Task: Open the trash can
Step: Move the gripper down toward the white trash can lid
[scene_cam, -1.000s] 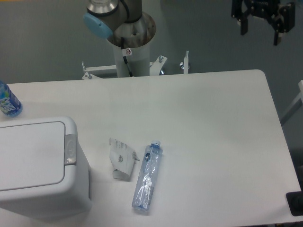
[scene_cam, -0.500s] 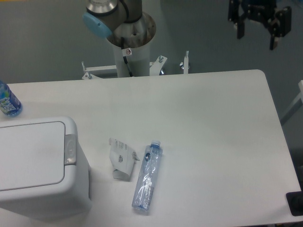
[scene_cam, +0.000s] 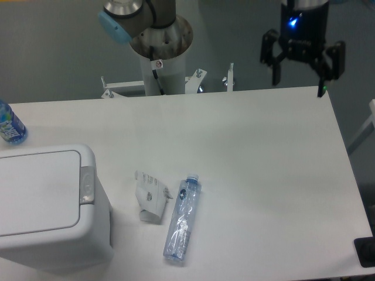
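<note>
While the gripper (scene_cam: 297, 75) hangs over the table's (scene_cam: 252, 164) far right corner, fingers spread wide and holding nothing, the trash can (scene_cam: 50, 205) sits well apart at the near left edge, lid shut. Its long axis runs left to right, grey push-button (scene_cam: 87, 185) on the right rim facing the crumpled carton (scene_cam: 150, 196) and clear bottle (scene_cam: 182, 218). Risk: a low sweep across could clip that litter, or an off-centre press could slip off the small button

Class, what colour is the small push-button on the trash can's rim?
Grey, against the white trash can; the fixed camera shows it.
</note>
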Motion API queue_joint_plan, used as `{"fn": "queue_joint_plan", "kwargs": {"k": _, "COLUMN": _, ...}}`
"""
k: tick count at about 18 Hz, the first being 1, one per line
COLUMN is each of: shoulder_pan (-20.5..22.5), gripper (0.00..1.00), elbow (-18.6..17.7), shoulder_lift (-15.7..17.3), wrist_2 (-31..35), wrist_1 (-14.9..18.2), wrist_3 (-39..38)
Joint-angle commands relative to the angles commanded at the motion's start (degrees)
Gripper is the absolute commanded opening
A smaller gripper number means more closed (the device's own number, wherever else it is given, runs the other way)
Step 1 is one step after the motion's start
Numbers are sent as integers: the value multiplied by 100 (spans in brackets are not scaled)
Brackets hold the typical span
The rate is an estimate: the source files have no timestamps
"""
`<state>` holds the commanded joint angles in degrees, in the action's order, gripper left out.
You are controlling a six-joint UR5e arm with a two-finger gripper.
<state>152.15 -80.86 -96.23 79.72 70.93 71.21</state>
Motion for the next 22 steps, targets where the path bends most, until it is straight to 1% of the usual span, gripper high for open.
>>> {"fn": "queue_joint_plan", "kwargs": {"k": 2, "shoulder_pan": -149, "gripper": 100, "elbow": 79, "shoulder_lift": -114, "wrist_2": 0, "wrist_1": -9, "wrist_3": -552}}
{"fn": "queue_joint_plan", "kwargs": {"k": 4, "shoulder_pan": -491, "gripper": 100, "elbow": 298, "shoulder_lift": -334, "wrist_2": 17, "wrist_1": 0, "wrist_3": -1202}}
{"fn": "queue_joint_plan", "kwargs": {"k": 5, "shoulder_pan": -623, "gripper": 100, "elbow": 351, "shoulder_lift": -395, "wrist_2": 18, "wrist_1": -9, "wrist_3": -1519}}
{"fn": "queue_joint_plan", "kwargs": {"k": 8, "shoulder_pan": -922, "gripper": 100, "elbow": 413, "shoulder_lift": -475, "wrist_2": 0, "wrist_1": -9, "wrist_3": -2485}}
{"fn": "queue_joint_plan", "kwargs": {"k": 9, "shoulder_pan": -1054, "gripper": 100, "elbow": 422, "shoulder_lift": -493, "wrist_2": 0, "wrist_1": -70, "wrist_3": -2906}}
{"fn": "queue_joint_plan", "kwargs": {"k": 12, "shoulder_pan": -1309, "gripper": 100, "elbow": 413, "shoulder_lift": -624, "wrist_2": -26, "wrist_1": -736, "wrist_3": -4312}}
{"fn": "queue_joint_plan", "kwargs": {"k": 14, "shoulder_pan": -1512, "gripper": 100, "elbow": 413, "shoulder_lift": -651, "wrist_2": -227, "wrist_1": -870, "wrist_3": -4956}}
{"fn": "queue_joint_plan", "kwargs": {"k": 18, "shoulder_pan": -1530, "gripper": 100, "elbow": 325, "shoulder_lift": -668, "wrist_2": -1044, "wrist_1": -870, "wrist_3": -5546}}
{"fn": "queue_joint_plan", "kwargs": {"k": 20, "shoulder_pan": -1539, "gripper": 100, "elbow": 273, "shoulder_lift": -677, "wrist_2": -1282, "wrist_1": -870, "wrist_3": -5740}}
{"fn": "queue_joint_plan", "kwargs": {"k": 22, "shoulder_pan": -1582, "gripper": 100, "elbow": 106, "shoulder_lift": -704, "wrist_2": -1467, "wrist_1": -870, "wrist_3": -5793}}
